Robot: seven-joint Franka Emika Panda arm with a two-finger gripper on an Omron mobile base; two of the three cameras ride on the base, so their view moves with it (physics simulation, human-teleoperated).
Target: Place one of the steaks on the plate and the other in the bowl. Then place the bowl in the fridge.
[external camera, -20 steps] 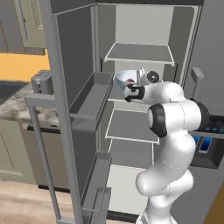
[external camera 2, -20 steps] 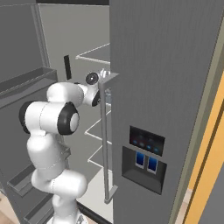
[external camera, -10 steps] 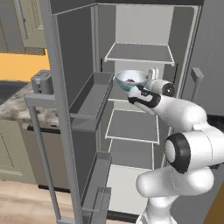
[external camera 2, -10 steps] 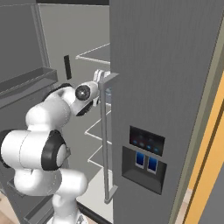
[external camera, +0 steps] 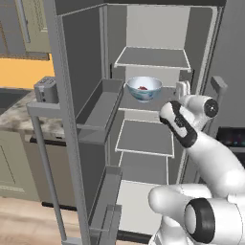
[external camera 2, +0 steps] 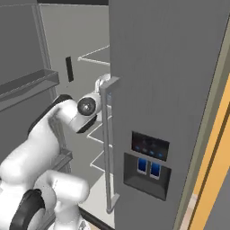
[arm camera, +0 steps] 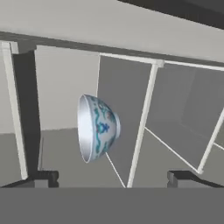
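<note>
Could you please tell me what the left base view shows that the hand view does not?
The left base view looks into the bowl from above and shows a red steak inside it, plus the toaster on the counter. The hand view shows the bowl's blue-patterned outside and the open gripper, apart from the bowl. Both show the bowl on a fridge shelf.

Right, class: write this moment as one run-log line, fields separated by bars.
bowl: on fridge shelf, steak inside | end effector: open, clear of bowl | fridge door: open
</note>
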